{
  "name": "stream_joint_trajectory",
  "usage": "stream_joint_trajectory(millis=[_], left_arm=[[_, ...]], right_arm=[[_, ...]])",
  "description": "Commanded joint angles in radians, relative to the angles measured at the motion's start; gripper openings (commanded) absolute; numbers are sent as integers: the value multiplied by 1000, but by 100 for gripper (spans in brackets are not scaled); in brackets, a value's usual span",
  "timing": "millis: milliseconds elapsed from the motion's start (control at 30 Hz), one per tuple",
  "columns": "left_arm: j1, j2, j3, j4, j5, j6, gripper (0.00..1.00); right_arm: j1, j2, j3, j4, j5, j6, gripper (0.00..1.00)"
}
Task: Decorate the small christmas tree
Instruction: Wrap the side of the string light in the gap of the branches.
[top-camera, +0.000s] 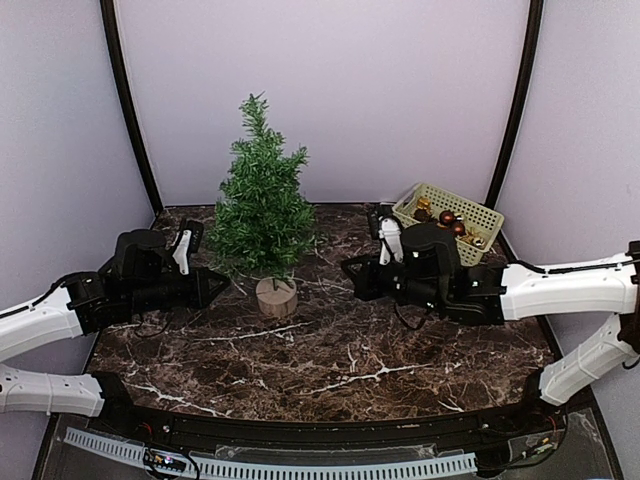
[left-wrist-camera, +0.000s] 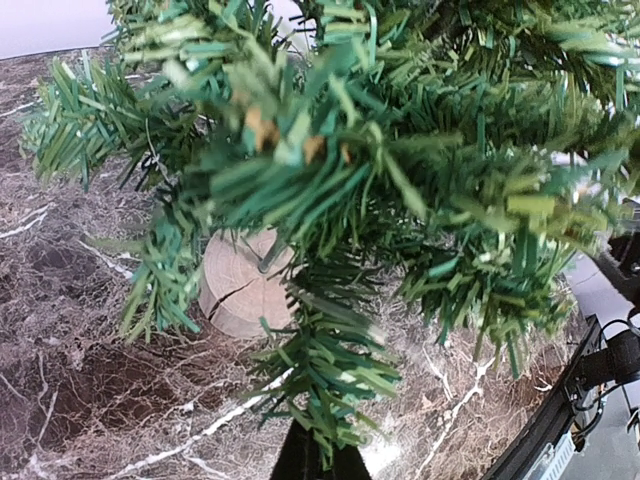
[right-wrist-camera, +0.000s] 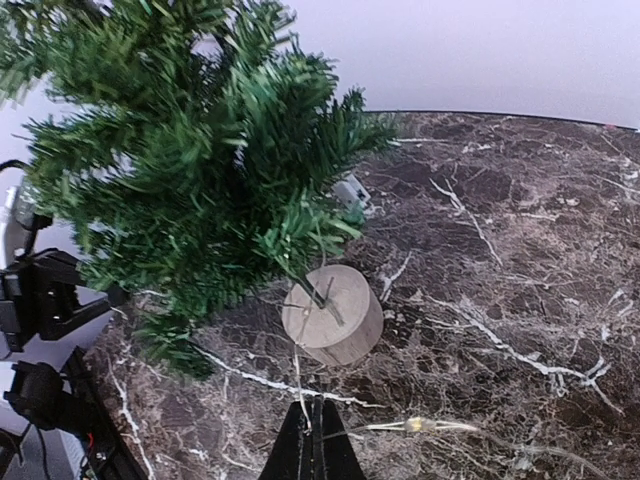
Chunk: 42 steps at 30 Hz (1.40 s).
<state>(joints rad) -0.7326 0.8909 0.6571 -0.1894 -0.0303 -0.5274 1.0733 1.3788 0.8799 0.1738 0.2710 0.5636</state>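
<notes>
Your left gripper (top-camera: 224, 285) and right gripper (top-camera: 346, 268) flanked the tree (top-camera: 262, 205), both closed, the right one holding a thin string of lights; the next move was likely draping the string on the tree.

The left arm (top-camera: 40, 325) and right arm (top-camera: 570, 288) both lay low, their white forearms nearly level, and the 2 wrists pointed inward at each other. The left gripper (top-camera: 223, 284) had its jaws pressed together (its own wrist camera caught only a dark closed wedge at the bottom edge). The right gripper (top-camera: 346, 268) was closed too, its jaws meeting in a narrow point. The 2 tips stood well apart.
</notes>
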Motion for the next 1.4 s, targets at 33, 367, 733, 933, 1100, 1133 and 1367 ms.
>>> stream_joint_trajectory(millis=[33,367,733,933,1100,1133,1367], left_arm=[[6,-26,-17,-3,-15,-1,0],[6,-25,-21,10,-7,-2,0],[6,-28,-25,13,-6,-4,0],[6,-33,-25,5,-9,-1,0],[7,-36,-25,3,-11,-2,0],[7,-36,-25,3,-11,-2,0],[7,-33,-29,8,-10,-4,0]], right_arm=[[14,-145,-45,72,-75,22,0],[60,-164,-18,19,-156,17,0],[98,-118,-66,99,-72,95,0],[94,-63,-108,84,57,108,0],[69,-30,-99,91,135,72,0],[59,-28,-96,100,140,64,0],[7,-23,-45,141,181,-22,0]])
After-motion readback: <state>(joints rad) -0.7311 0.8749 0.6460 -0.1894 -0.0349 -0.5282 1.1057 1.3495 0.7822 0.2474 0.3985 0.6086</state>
